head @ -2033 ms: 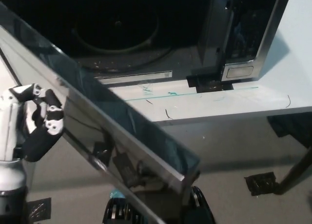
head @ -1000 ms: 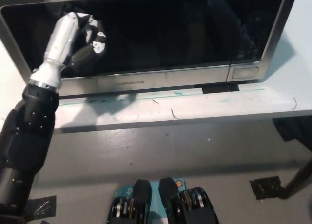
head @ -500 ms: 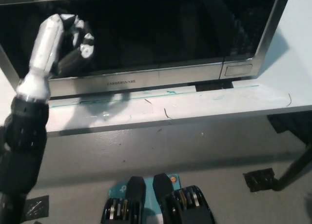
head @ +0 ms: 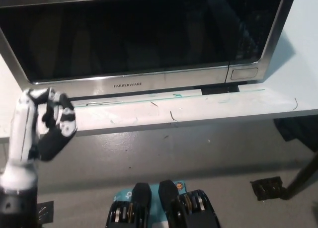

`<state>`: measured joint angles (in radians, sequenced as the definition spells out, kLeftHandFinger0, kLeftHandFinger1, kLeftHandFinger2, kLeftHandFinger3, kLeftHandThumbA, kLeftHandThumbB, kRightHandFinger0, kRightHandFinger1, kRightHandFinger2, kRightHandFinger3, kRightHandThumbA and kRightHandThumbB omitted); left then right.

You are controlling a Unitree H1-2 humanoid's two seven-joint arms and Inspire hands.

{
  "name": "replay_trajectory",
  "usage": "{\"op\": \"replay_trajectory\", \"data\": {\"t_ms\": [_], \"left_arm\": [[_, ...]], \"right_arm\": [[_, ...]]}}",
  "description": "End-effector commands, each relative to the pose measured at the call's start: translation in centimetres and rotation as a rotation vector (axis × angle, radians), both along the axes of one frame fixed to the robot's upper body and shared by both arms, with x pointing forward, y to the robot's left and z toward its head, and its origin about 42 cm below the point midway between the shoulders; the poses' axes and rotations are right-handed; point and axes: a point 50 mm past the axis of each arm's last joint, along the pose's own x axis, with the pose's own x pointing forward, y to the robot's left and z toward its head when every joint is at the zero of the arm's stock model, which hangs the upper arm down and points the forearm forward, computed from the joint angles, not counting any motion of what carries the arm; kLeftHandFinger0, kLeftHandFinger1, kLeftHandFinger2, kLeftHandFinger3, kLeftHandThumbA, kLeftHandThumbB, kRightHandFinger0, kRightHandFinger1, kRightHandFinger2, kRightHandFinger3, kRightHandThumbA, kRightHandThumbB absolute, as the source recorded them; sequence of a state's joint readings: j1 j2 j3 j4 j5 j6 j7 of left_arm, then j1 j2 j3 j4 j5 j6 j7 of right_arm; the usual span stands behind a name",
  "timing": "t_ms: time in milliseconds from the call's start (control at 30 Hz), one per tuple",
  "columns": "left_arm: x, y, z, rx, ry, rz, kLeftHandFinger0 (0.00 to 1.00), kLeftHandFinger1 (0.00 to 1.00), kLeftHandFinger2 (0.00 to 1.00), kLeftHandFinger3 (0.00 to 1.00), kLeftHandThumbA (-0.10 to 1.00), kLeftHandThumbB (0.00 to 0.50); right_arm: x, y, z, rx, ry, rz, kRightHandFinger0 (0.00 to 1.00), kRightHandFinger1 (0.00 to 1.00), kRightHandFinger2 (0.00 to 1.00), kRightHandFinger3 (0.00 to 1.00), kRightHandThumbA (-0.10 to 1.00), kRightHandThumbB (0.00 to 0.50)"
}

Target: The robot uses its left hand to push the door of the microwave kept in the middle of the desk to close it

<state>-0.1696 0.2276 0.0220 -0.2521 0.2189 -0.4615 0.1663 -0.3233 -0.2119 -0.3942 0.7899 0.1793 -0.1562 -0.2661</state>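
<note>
The steel microwave [head: 149, 39] stands on the white desk [head: 208, 109], filling the top of the head view. Its dark glass door [head: 129, 34] lies flat against the front, shut. My white left hand [head: 47, 123] hangs at the lower left, in front of the desk edge and below the door's left corner, touching nothing. Its fingers are curled loosely apart and hold nothing. My right hand is out of view.
The microwave's control panel and push button [head: 244, 71] sit at its right end. Grey floor lies below the desk edge, with a black table-leg foot [head: 271, 188] at the lower right.
The door swung from wide open to shut. My left hand, pressed against the door's left side half a second ago, has drawn back and down off the glass.
</note>
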Motion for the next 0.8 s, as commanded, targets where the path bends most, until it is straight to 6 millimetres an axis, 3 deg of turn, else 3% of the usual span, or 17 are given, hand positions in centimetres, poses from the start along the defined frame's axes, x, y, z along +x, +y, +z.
{"op": "replay_trajectory", "data": {"t_ms": [0,67,100,233,300,333,367,467,600,700,767], "left_arm": [[-1.4,1.1,-1.5,-0.03,0.044,0.039,0.0,0.0,0.02,0.16,-0.1,0.036],[-1.8,1.3,-2.6,-0.035,0.084,0.058,0.0,0.0,0.02,0.16,-0.1,0.041],[-1.7,1.8,-4.1,-0.03,0.139,0.068,0.0,0.0,0.03,0.18,-0.1,0.037],[-1.3,2.4,-7.3,-0.012,0.247,0.128,0.0,0.0,0.01,0.2,-0.1,0.053],[-0.7,2.5,-10.2,-0.055,0.346,0.157,0.0,0.0,0.0,0.19,-0.1,0.065],[-0.7,2.5,-10.3,-0.057,0.345,0.16,0.0,0.0,0.0,0.19,-0.1,0.066],[-0.7,2.4,-11.8,-0.097,0.446,0.183,0.0,0.0,0.0,0.22,-0.1,0.065],[-0.7,2.3,-13.5,-0.173,0.524,0.208,0.0,0.0,0.0,0.26,-0.1,0.056],[-0.3,2.8,-15.5,-0.226,0.56,0.233,0.0,0.0,0.0,0.24,-0.1,0.032],[0.3,3.2,-17.1,-0.336,0.622,0.296,0.0,0.0,0.01,0.24,-0.1,0.049],[0.9,3.6,-18.1,-0.364,0.63,0.298,0.0,0.0,0.03,0.24,-0.1,0.018]], "right_arm": [[1.8,-1.2,2.4,-0.052,-0.062,-0.017,0.25,0.31,0.41,0.6,-0.1,0.11],[1.8,-1.2,2.4,-0.056,-0.059,-0.016,0.24,0.31,0.41,0.59,-0.1,0.106],[1.9,-1.3,2.4,-0.046,-0.071,-0.021,0.2,0.29,0.39,0.57,-0.1,0.104],[2.1,-1.1,2.5,-0.052,-0.07,-0.022,0.22,0.3,0.4,0.58,-0.1,0.105],[2.2,-1.1,2.4,-0.036,-0.068,-0.025,0.23,0.3,0.4,0.57,-0.1,0.11],[2.3,-1.2,2.5,-0.037,-0.069,-0.022,0.23,0.3,0.39,0.56,-0.1,0.11],[2.3,-1.2,2.5,-0.033,-0.071,-0.021,0.21,0.27,0.37,0.54,-0.1,0.108],[2.4,-1.2,2.7,-0.039,-0.071,-0.023,0.2,0.27,0.38,0.58,-0.1,0.109],[2.2,-1.3,2.4,-0.039,-0.068,-0.018,0.21,0.29,0.39,0.58,-0.1,0.104],[2.3,-1.2,2.5,-0.046,-0.067,-0.017,0.22,0.31,0.39,0.55,-0.1,0.103],[2.4,-1.2,2.5,-0.039,-0.075,-0.016,0.21,0.28,0.39,0.54,-0.1,0.105]]}}
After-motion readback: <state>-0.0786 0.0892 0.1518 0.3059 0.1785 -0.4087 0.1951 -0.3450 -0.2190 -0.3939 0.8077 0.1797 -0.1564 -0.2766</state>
